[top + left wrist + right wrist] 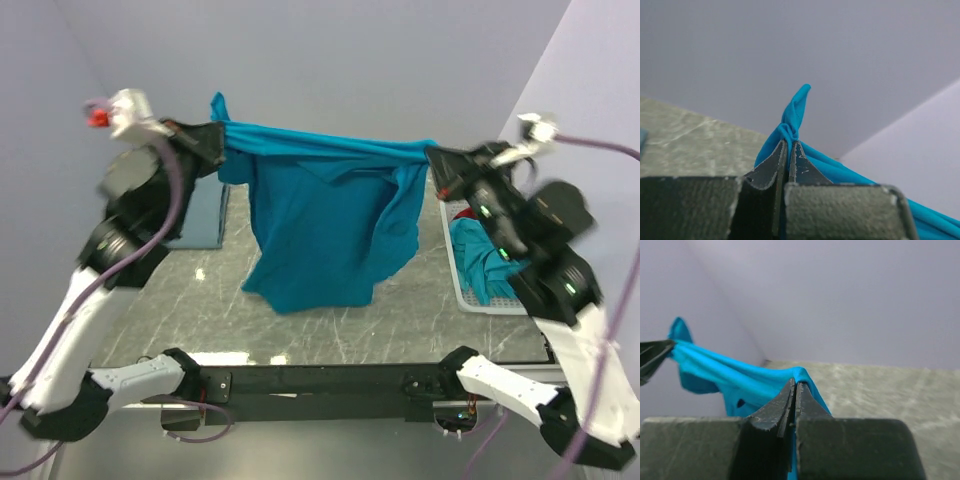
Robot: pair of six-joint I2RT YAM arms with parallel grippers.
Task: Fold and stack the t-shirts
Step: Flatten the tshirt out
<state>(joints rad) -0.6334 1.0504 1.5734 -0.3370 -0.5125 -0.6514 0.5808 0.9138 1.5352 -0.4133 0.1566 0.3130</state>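
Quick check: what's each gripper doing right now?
Left gripper: shut on the teal t-shirt.
Right gripper: shut on the same t-shirt.

Teal t-shirt (792, 117) in left pincer (788, 145)

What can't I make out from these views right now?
- Top view: the hanging shirt hides the table behind it.
- Top view: the blurred right arm covers much of the basket; contents uncountable.
- Top view: the left arm covers part of the grey-blue cloth.
- Wrist views: left gripper and right gripper show only bunched fabric; which shirt part each pinches is unclear.
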